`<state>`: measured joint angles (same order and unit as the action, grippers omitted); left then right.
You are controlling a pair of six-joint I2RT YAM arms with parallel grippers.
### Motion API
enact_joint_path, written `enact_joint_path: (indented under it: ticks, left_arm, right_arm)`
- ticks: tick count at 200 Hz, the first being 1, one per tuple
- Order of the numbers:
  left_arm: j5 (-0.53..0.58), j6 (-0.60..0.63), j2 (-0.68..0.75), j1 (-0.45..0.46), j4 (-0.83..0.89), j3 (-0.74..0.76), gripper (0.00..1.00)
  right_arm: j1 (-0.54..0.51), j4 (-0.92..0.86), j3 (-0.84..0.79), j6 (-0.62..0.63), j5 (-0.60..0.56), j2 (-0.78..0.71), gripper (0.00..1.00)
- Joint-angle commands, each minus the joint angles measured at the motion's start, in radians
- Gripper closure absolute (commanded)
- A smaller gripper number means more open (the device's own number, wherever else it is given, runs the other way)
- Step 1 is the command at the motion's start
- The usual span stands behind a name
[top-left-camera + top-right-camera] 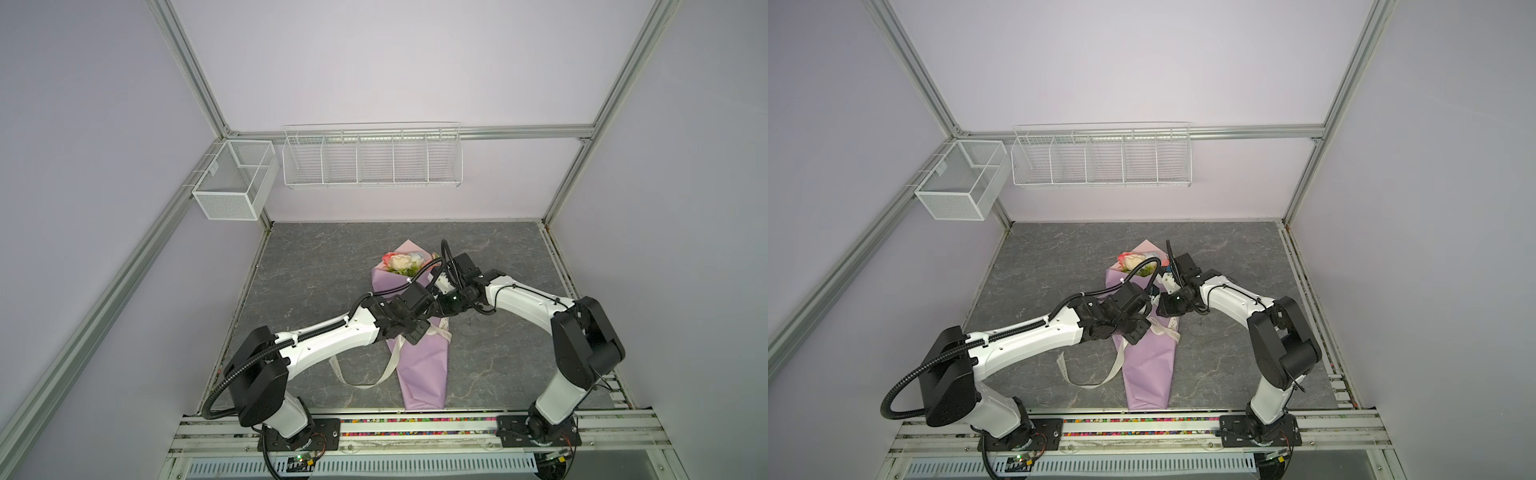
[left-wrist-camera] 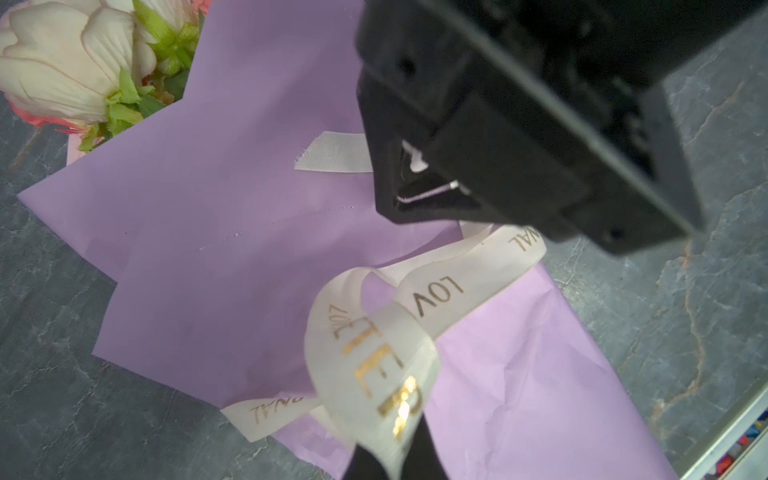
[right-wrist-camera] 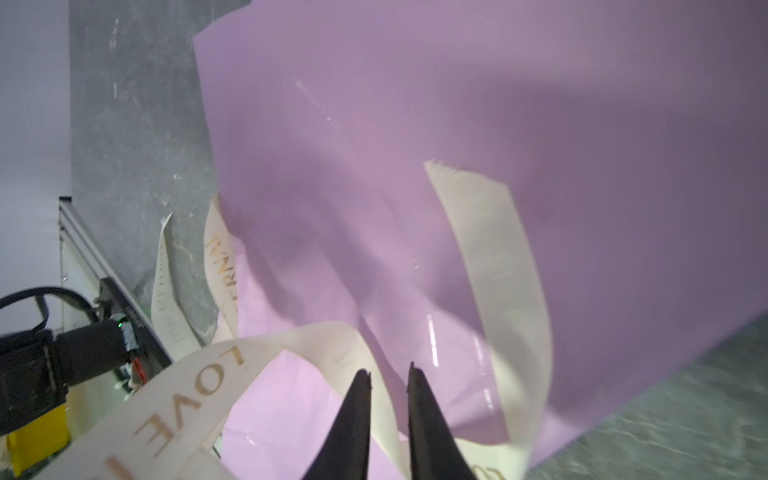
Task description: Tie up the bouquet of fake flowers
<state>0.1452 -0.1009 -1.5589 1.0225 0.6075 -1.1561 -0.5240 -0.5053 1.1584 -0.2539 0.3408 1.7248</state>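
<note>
The bouquet of fake flowers (image 1: 403, 262) (image 1: 1136, 262) (image 2: 75, 62) lies mid-table, rolled in lilac wrapping paper (image 1: 424, 365) (image 3: 457, 124), blooms toward the back. A cream ribbon (image 1: 388, 365) (image 2: 436, 295) (image 3: 187, 399) with gold lettering crosses the wrap's middle and trails onto the table. My left gripper (image 1: 428, 322) (image 1: 1144, 324) (image 2: 386, 457) is shut on a ribbon loop above the wrap. Just behind it, my right gripper (image 1: 440, 303) (image 1: 1160, 305) (image 3: 388, 372) has its tips a narrow gap apart on a ribbon strand. That strand's short tail curls up beside the right gripper.
A white wire rack (image 1: 372, 158) hangs on the back frame and a mesh box (image 1: 235, 183) on the left one. The grey stone-look table (image 1: 311, 270) is walled on three sides. A metal rail (image 1: 415, 424) with both arm bases runs along the front edge.
</note>
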Motion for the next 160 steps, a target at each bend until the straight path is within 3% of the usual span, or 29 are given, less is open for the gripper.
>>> enact_joint_path:
  ticks: [1,66,103,160]
  left_arm:
    - [0.008,-0.008,0.013,0.005,0.001,-0.011,0.95]
    - [-0.002,-0.006,0.000,0.005,0.006,-0.025,0.96]
    - [0.009,-0.006,0.005,0.005,0.004,-0.024,0.96]
    - [0.021,-0.018,0.009,0.005,-0.012,-0.017,0.97]
  right_arm:
    - [0.021,-0.042,0.045,0.001,-0.096,0.025,0.79]
    - [0.053,-0.060,0.111,0.009,-0.150,0.136,0.79]
    - [0.048,-0.084,0.105,0.057,-0.057,0.162,0.81]
    - [0.005,-0.125,0.013,0.124,0.078,0.088,0.82]
